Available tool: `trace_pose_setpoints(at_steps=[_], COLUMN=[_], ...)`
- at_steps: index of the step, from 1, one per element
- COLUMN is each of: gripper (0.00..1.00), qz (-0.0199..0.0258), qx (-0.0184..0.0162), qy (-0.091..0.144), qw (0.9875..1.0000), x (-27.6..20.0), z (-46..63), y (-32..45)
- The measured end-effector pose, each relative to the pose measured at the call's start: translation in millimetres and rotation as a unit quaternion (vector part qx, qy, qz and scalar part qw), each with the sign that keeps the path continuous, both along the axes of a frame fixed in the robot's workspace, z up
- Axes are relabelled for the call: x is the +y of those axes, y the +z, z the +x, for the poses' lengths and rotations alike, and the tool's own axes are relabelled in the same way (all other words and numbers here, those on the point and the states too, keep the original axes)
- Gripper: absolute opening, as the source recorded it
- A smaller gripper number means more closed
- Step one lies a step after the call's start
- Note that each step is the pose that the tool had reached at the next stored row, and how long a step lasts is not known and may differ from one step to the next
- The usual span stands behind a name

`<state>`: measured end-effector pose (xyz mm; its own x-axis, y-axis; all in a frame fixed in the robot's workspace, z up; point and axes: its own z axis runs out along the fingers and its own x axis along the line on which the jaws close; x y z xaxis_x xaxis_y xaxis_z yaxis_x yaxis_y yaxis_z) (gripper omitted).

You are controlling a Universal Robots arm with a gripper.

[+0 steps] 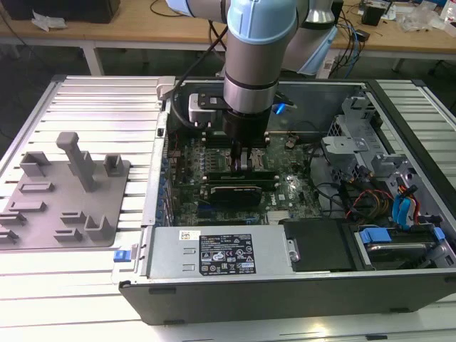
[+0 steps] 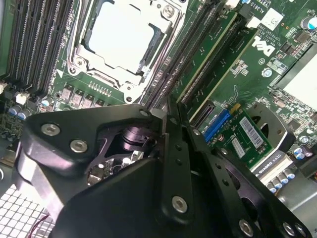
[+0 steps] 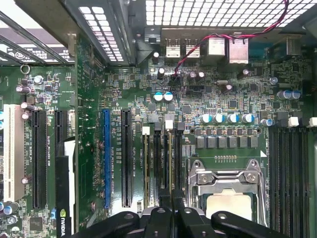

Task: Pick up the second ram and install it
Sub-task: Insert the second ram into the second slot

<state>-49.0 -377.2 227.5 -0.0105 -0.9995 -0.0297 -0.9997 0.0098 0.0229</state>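
while the arm reaches straight down into the open computer case (image 1: 285,292) on the slatted tabletop (image 1: 92,100), the end effector (image 1: 246,164) sits low over the motherboard (image 1: 292,192), just beside the black graphics card (image 1: 231,191) in the exterior view. in the first wrist view, the end effector (image 3: 172,206) has its two black fingers (image 3: 158,214) drawn together with only a thin line between them. the second ram (image 3: 171,163) runs into that line, so the fingers look clamped on its upper edge. the stick stands upright in its slot, edge-on to the camera, between another green stick (image 3: 147,163) already in a slot and the metal cpu socket (image 3: 228,176).

in the second wrist view, the end effector (image 2: 167,113) meets the middle of the second ram (image 2: 210,49). that stick lies along the slot on the side nearer the cpu socket (image 2: 124,34), and the other stick (image 2: 230,62) runs parallel just beyond it. how deep the second ram sits in the slot cannot be told.

a long blue slot (image 3: 106,158) lies well apart from the memory slots. on the exterior view's left, a grey fixture plate (image 1: 64,192) rests on the tabletop beside the case, and the power supply (image 1: 221,255) lies along the case's near wall.
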Motion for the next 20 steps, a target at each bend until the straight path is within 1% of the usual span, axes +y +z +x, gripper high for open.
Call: trace_pose_setpoints(at_steps=[3, 13, 14, 15, 16, 17, 19, 20], gripper=[0.09, 0.09, 0.11, 0.17, 0.17, 0.17, 0.17, 0.17], qz=[0.0001, 0.0000, 0.0002, 0.0001, -0.0001, 0.0000, -0.0001, -0.0003], qx=[-0.0001, 0.0001, -0.0002, -0.0001, -0.0001, -0.0001, -0.0001, -0.0001], qy=[0.000, 0.000, 0.000, 0.000, 0.000, 0.000, 0.000, 0.000], qw=[1.0000, 1.0000, 1.0000, 1.0000, 1.0000, 1.0000, 1.0000, 1.0000], x=[0.0, 0.0, 0.0, 0.0, 0.0, 0.0, 0.1, 0.1], z=[0.0, -0.1, 0.0, 0.0, 0.0, 0.0, 0.0, 0.0], y=[-1.7, -2.9, -3.1, -3.1, 0.2, 8.2, 31.0, 36.4])
